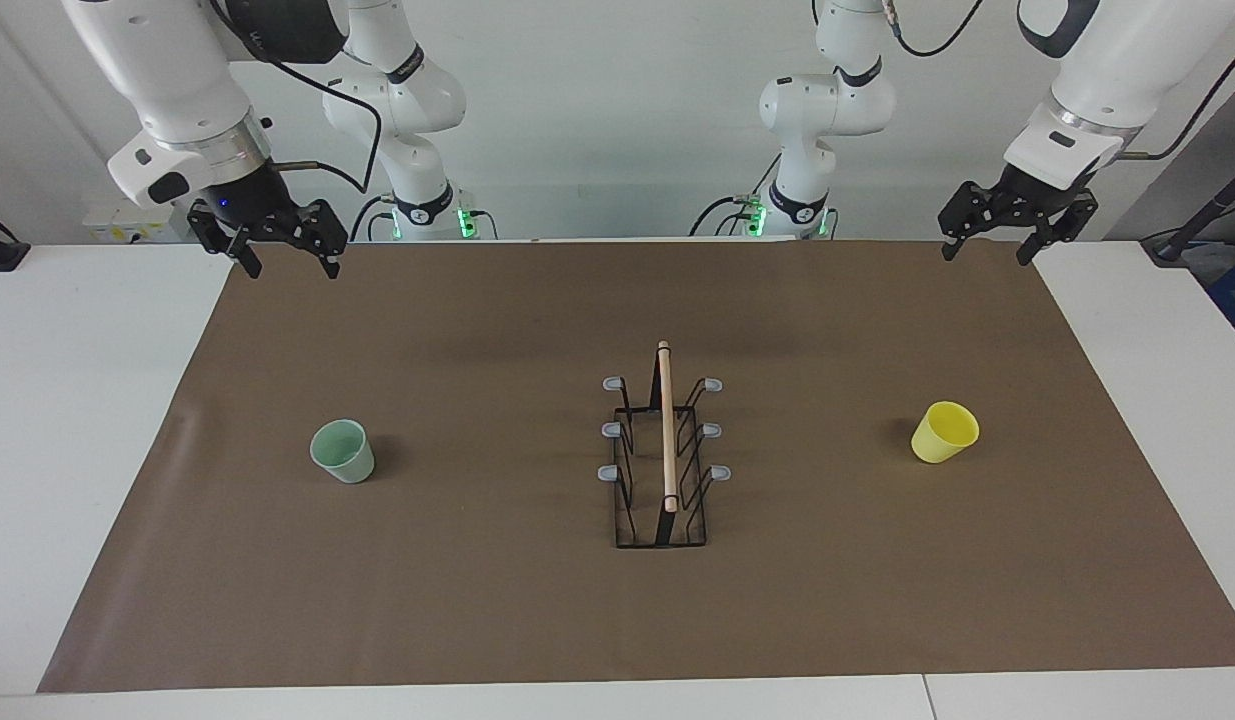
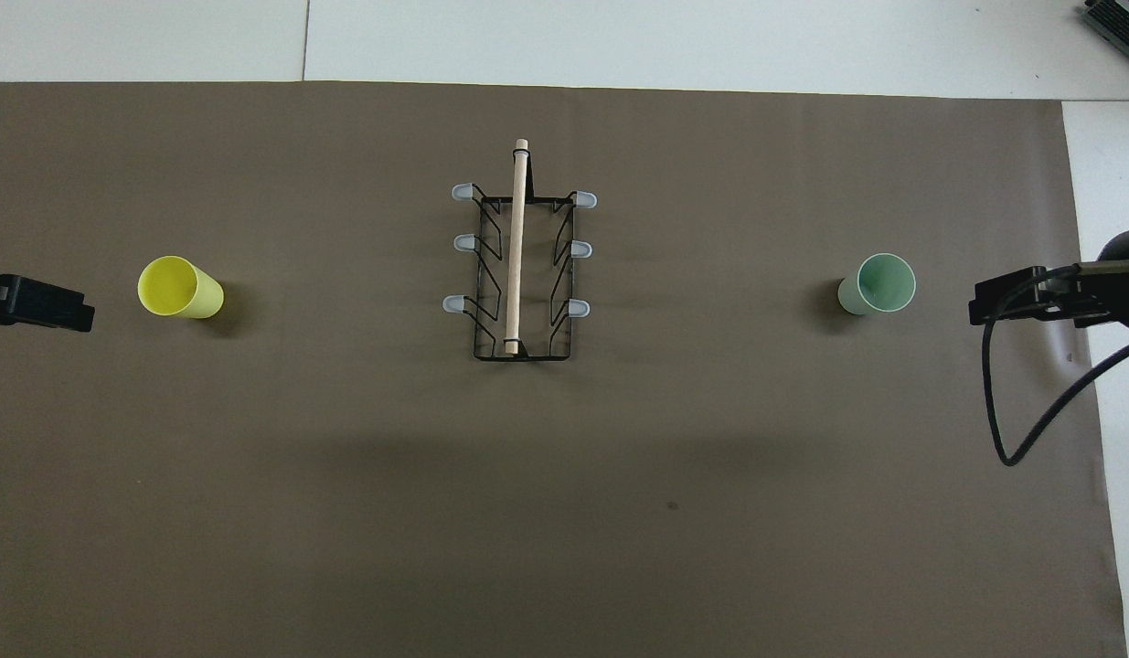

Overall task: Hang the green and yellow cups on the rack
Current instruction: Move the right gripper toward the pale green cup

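Both grippers wide open, holding nothing

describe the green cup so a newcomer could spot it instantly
Start at the brown mat and find the black wire rack in its middle. From there go toward the right arm's end of the mat: the green cup stands alone, upright, mouth up. It is pale mint; the only other cup is bright yellow.

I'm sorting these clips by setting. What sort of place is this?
Most likely a robotics lab bench, not a kitchen: two white robot arms, left gripper and right gripper open in the air, over a white table with a brown paper mat holding only a black wire rack and two plastic cups.
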Controlling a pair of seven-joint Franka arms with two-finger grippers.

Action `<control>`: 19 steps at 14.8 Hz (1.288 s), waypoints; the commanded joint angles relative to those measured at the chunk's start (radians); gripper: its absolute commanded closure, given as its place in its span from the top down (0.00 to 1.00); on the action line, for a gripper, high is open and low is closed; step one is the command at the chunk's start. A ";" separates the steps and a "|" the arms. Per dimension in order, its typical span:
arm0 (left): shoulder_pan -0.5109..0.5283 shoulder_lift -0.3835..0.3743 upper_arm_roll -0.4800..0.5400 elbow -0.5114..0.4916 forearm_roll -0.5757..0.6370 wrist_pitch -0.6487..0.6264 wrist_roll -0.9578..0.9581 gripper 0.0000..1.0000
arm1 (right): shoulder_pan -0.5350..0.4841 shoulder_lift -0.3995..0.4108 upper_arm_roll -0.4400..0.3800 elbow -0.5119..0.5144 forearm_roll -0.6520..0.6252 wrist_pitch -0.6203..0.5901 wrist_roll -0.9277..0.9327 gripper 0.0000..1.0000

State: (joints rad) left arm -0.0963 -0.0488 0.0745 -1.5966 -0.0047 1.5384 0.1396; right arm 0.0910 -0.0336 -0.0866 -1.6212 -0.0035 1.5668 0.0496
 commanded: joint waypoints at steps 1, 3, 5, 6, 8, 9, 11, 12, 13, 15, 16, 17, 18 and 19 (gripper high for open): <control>0.001 -0.019 -0.001 -0.013 0.019 -0.009 0.002 1.00 | -0.011 -0.002 0.004 0.001 -0.003 -0.016 -0.014 1.00; 0.000 -0.031 -0.004 -0.035 0.019 -0.011 0.009 1.00 | -0.011 -0.002 0.004 0.001 -0.003 -0.014 -0.014 1.00; -0.003 -0.031 -0.007 -0.034 0.019 -0.021 -0.002 1.00 | -0.011 -0.003 0.005 -0.002 -0.003 -0.011 -0.014 1.00; -0.005 -0.031 -0.007 -0.034 0.019 -0.020 -0.003 1.00 | -0.011 -0.006 0.005 -0.017 -0.001 0.001 -0.013 1.00; -0.002 -0.034 -0.005 -0.033 0.019 -0.049 -0.003 1.00 | -0.005 -0.031 0.005 -0.086 0.000 0.048 -0.017 1.00; -0.002 -0.037 -0.004 -0.034 0.020 -0.058 -0.002 1.00 | -0.004 -0.032 0.005 -0.101 0.000 0.080 -0.025 1.00; 0.003 -0.031 -0.002 -0.026 0.020 -0.043 -0.009 1.00 | -0.002 -0.006 0.005 -0.098 -0.012 0.084 -0.043 1.00; 0.004 -0.029 -0.002 -0.025 0.019 -0.029 -0.011 1.00 | 0.001 0.006 0.005 -0.098 -0.038 0.082 -0.066 1.00; 0.006 -0.023 -0.001 -0.022 0.017 -0.012 -0.011 1.00 | 0.001 0.032 0.008 -0.097 -0.077 0.078 -0.089 1.00; 0.009 0.018 -0.001 0.019 0.015 -0.008 -0.011 1.00 | 0.003 0.093 0.007 -0.100 -0.101 0.079 -0.213 1.00; 0.009 0.050 -0.001 0.056 0.012 -0.008 -0.011 1.00 | 0.016 0.130 0.008 -0.097 -0.125 0.088 -0.250 1.00; 0.013 0.078 0.001 0.090 0.009 -0.009 -0.012 1.00 | 0.053 0.170 0.010 -0.095 -0.188 0.100 -0.267 1.00; 0.024 0.107 0.010 0.121 0.009 -0.008 -0.012 1.00 | 0.076 0.199 0.013 -0.097 -0.243 0.117 -0.302 1.00; 0.023 0.145 0.030 0.163 0.008 -0.009 -0.012 1.00 | 0.090 0.224 0.013 -0.098 -0.271 0.131 -0.367 1.00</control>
State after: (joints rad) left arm -0.0857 0.0046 0.0828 -1.5415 -0.0047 1.5361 0.1329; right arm 0.1441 0.1319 -0.0791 -1.7278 -0.2031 1.6733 -0.2291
